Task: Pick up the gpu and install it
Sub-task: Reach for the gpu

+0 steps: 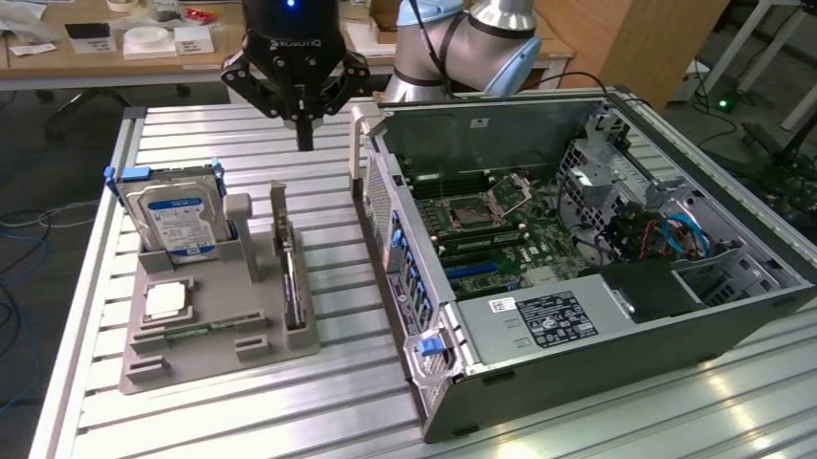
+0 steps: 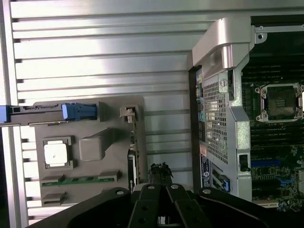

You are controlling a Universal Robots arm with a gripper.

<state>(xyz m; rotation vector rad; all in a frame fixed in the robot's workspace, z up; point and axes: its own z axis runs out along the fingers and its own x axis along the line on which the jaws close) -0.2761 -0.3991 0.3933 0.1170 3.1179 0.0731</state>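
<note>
The gpu point(image 1: 291, 279) point(image 2: 134, 154) stood on its edge in the slot of the grey holder point(image 1: 191, 361) point(image 2: 90, 124) on the side nearest the open case point(image 1: 549, 382) point(image 2: 223, 47), untouched. The holder rested on the slatted table point(image 1: 205, 134) point(image 2: 95, 47). The card's long axis ran level along that side of the holder, about parallel to the case's wall, with its flat faces upright and one thin edge up. Which end carried the bracket could not be told.

The end effector point(image 1: 304, 143) point(image 2: 160, 170) hung over the gap between the holder and the case, its fingers drawn together on nothing and clear of the card. In the wrist view its tips lay near one end of the gpu, slightly toward the case.

The card looked light and stiff, but likely fragile. Its faces carry components, and a thin board can flex or chip if pinched hard. The safest hold seemed to be across the two faces near the top edge, around mid-length, so that it lifts straight out of the slot without tilting. The fingers would need to part before that.
</note>
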